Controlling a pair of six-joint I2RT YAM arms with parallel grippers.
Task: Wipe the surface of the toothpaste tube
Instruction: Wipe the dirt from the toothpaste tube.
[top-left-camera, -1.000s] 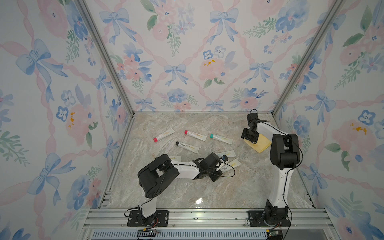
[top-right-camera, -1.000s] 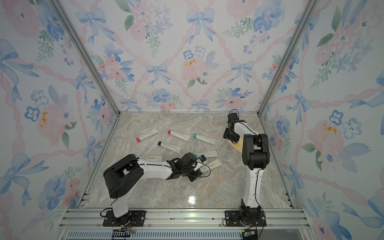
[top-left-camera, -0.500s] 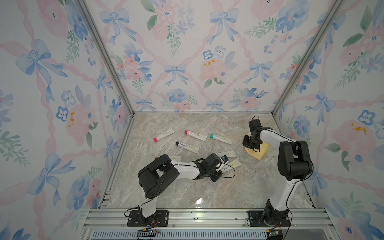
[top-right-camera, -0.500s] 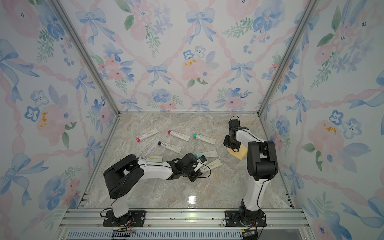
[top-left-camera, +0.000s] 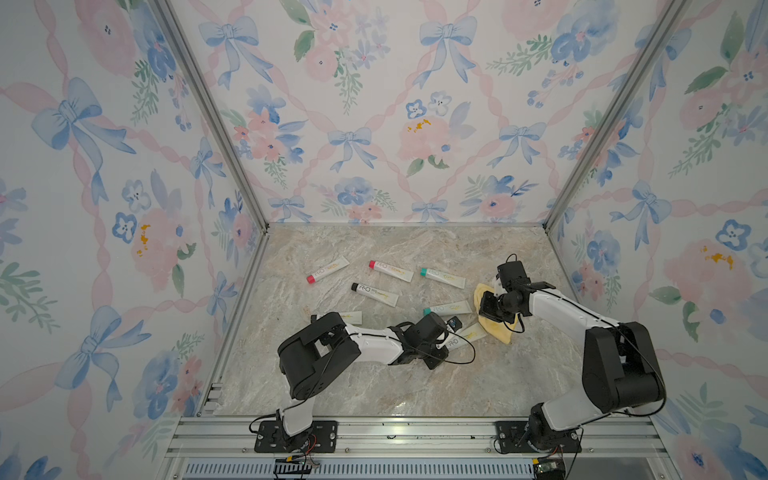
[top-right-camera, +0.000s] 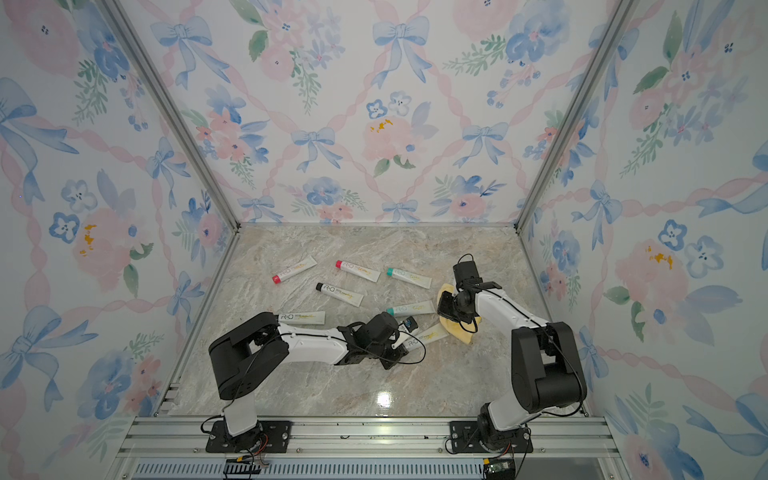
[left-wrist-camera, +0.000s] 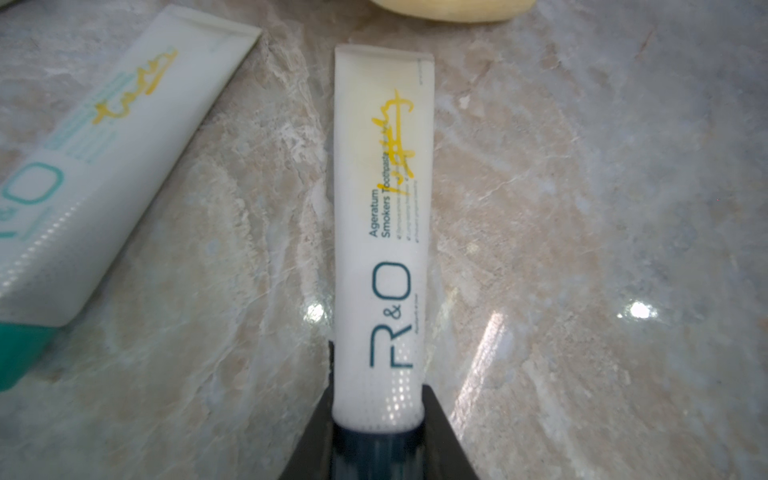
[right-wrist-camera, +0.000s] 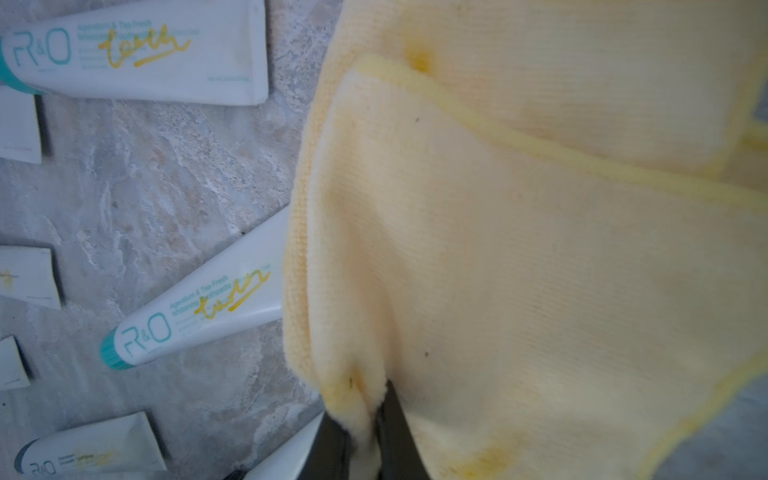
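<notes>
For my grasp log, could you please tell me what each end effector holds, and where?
Left end effector: toothpaste tube, by its dark cap end. Right end effector: yellow cloth, by a bunched edge.

Bright even light, glare on tabletop (top-right-camera: 383, 400), soft wrist views

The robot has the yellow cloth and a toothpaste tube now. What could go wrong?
1. The right gripper pinches only a small fold of the yellow cloth, so it might slip out while wiping.
2. The left gripper holds the toothpaste tube just at its cap end; rubbing could swing the far end.
3. The nearest teal-capped tube lies right beside the cloth and may get dragged.
</notes>
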